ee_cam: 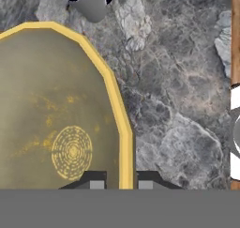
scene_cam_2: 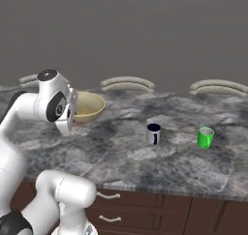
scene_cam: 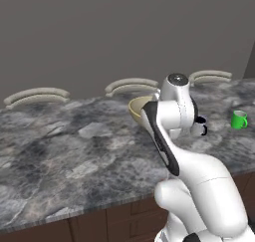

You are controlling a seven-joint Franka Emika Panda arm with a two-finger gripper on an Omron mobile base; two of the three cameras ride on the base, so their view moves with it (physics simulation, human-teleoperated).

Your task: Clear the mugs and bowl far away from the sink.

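So at this point I had the end effector (ee_cam: 121, 181) clamped on the bowl's (ee_cam: 51, 105) rim, one fingertip inside the wall and one outside, the way the hand view showed it with the yellow edge running straight down between the two tips. From the base views the bowl (scene_cam_2: 88, 106) looked tilted and a bit off the surface (scene_cam: 60, 156), tucked in close by the wrist, so my read was that it was being carried and not just sitting there, though I couldn't swear to the gap underneath. The navy mug (scene_cam_2: 153, 133) stood upright on the marble off to my right of the bowl, and the green mug (scene_cam_2: 206, 137) was further right again, well apart from the first one. Both were standing upright on the surface, neither touched. I couldn't see the sink anywhere in these shots, so honestly I couldn't judge how far from it anything was. Best guess on progress: early days, bowl in hand and mid-move, both mugs waiting their turn, so roughly one item of three in progress and nothing I could confirm as finished. The thing I'd have worried about was that rim pinch, since a wide shallow bowl held by one edge wants to swing, and the navy mug sat near enough that a sloppy swing could clip it.
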